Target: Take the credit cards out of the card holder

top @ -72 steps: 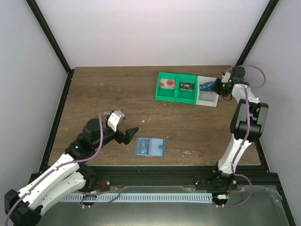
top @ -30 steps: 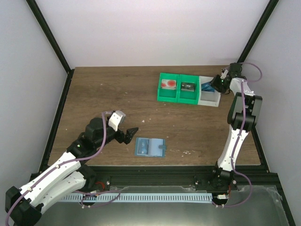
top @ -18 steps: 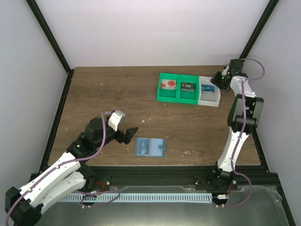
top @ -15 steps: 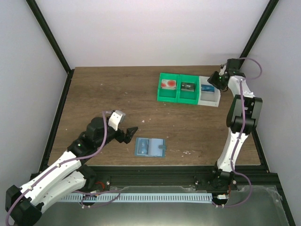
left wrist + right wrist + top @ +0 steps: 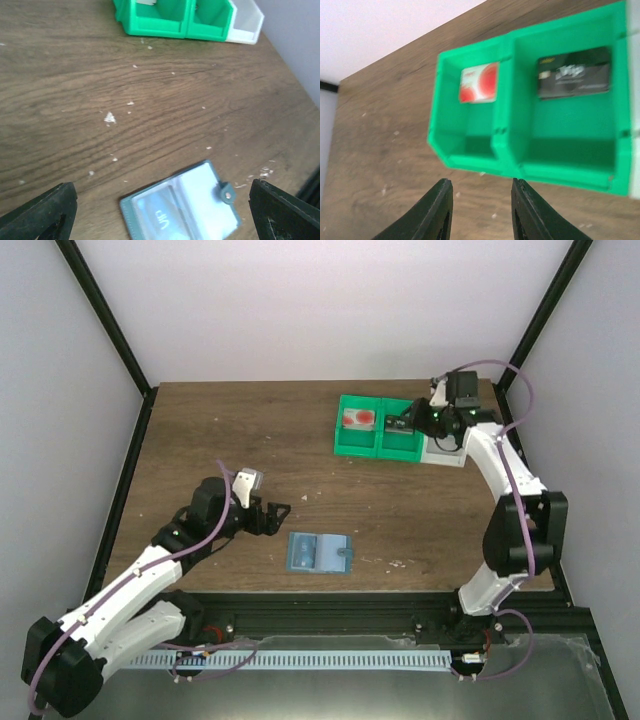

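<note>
The card holder (image 5: 318,552) lies open and flat on the table near the front edge, a light-blue wallet with a snap tab. In the left wrist view the card holder (image 5: 182,210) shows a pale card with white lettering in its left pocket. My left gripper (image 5: 272,518) hovers just left of it, open wide, and in its own camera the left gripper (image 5: 161,186) straddles the wallet. A red card (image 5: 480,82) lies in the left green bin and a black card (image 5: 575,77) in the second. My right gripper (image 5: 481,182) is open and empty, and in the top view the right gripper (image 5: 408,424) hangs over the green bins.
Two green bins (image 5: 376,447) and a white bin (image 5: 446,454) stand in a row at the back right, and the right arm covers most of the white one. Small pale crumbs (image 5: 109,118) are scattered on the wood. Black frame posts run along the table's sides.
The right gripper drew back from the white bin, where a blue card lay, and swung left over the green bins. The left gripper turned and dipped beside the wallet.
</note>
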`<state>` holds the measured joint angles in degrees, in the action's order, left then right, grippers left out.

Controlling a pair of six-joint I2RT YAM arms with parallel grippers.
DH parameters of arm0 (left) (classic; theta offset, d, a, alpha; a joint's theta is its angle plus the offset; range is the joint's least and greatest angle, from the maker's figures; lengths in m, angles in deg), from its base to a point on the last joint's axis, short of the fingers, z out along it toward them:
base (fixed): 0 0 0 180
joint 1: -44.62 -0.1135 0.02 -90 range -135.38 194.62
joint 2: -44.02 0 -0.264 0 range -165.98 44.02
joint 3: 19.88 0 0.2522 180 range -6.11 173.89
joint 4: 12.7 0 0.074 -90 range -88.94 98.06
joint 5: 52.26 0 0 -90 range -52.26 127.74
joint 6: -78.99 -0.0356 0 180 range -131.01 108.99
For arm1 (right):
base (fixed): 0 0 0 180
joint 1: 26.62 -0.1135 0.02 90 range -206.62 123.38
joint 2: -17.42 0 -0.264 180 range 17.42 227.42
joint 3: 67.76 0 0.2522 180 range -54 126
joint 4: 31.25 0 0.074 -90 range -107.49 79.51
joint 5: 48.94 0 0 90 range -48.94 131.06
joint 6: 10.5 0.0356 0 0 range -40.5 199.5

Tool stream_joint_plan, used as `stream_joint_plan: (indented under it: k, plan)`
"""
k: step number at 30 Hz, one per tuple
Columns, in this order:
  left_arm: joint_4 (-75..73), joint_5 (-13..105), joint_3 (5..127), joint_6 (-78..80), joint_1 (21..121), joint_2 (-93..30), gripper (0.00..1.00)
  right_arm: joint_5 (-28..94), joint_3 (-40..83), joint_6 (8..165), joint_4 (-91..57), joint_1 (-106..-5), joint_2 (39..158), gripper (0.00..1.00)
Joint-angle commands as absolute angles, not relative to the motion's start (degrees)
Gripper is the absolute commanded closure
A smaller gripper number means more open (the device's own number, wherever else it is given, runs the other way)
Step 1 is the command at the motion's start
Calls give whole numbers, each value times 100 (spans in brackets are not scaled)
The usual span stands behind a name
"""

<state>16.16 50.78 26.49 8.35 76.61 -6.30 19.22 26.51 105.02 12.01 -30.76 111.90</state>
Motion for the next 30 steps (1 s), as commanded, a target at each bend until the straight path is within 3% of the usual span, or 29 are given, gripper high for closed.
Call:
stream_joint_plan:
  k: [1,9,13,24,30]
  plan:
    - [1204,5805,2431,1556,7626,-595,5,1943,1740,10778,956,-3619,10243,66]
    - [-246,6562,1550,2949,7555,-448,9,2012,88,11529,373,-4763,8683,66]
    - [-909,6708,1171,3323,7547,-582,19,2245,-618,11966,-100,-5501,8310,66]
    - [-1642,6891,511,3402,7542,-1292,28,2458,-1212,12723,-990,-7161,9217,65]
    - [-2091,6884,176,3530,7542,-1527,29,2650,-956,13007,-1338,-7950,10065,66]
